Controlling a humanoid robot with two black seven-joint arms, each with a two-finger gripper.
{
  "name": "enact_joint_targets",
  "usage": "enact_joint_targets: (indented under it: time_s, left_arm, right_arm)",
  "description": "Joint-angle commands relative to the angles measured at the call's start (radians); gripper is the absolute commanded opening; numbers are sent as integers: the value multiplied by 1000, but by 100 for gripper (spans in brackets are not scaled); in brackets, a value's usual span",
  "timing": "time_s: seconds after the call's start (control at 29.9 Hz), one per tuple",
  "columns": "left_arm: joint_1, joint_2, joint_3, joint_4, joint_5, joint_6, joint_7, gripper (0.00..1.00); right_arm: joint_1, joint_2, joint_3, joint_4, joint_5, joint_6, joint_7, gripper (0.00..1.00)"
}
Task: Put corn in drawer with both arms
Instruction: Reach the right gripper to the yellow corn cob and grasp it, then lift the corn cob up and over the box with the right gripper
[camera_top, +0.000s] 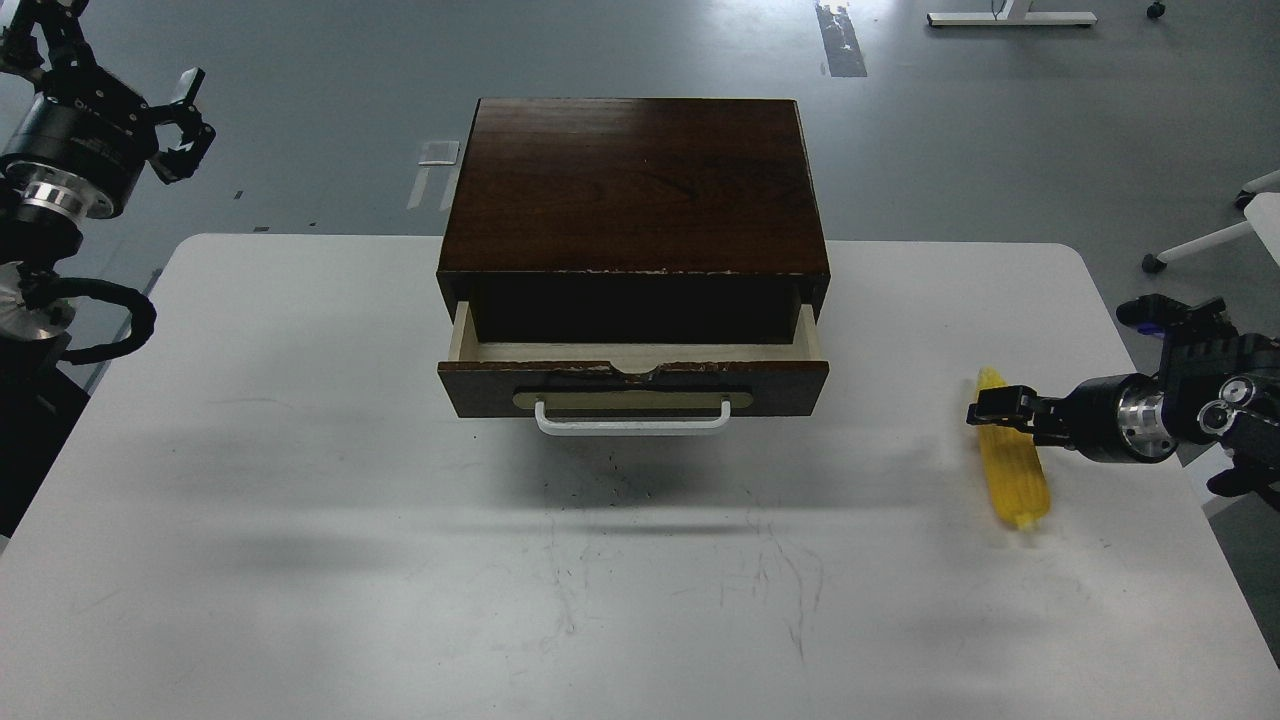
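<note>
A yellow toy corn (1010, 462) lies on the right side of a white table (300, 500), tapered end pointing away from the robot, as the right gripper (992, 410) reaches in from the right edge and sits across the cob's upper half. The dark fingers overlap the corn, but from this angle it cannot be told whether they are closed on it or merely poised over it. At the table's far middle stands a dark brown wooden box (635, 185), its drawer (640, 375) pulled partly out to show a narrow strip of pale cream interior behind a chipped front edge and a white bar handle (632, 420). The left gripper (185, 125) hangs raised at the far left, well apart from the drawer and off the table's edge, its claws spread and holding nothing. The step in hand appears to be the pick-up of the corn. The next move likely calls for a firm grasp, a lift clear of the table, and a carry leftward to the drawer's opening, which looks shallow enough that the cob may need to go in lengthwise along the front, or the drawer be drawn out further by the left arm.
</note>
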Motion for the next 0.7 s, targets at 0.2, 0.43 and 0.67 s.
enact_joint_targets:
  time_s: [0.2,0.43,0.67]
  left_arm:
    - [-14,14,-6,-3,1,0,2,98]
    - [-17,23,-4,-9,4,0,10,98]
    - [-9,33,11,-17,13,0,15,98]
  right_arm:
    - [-23,-3,1,-5,-5,-40,0,13]
    - [76,-71,22,27,4,-77,3,8]
    - [391,-123,22,173,0,-77,10,8]
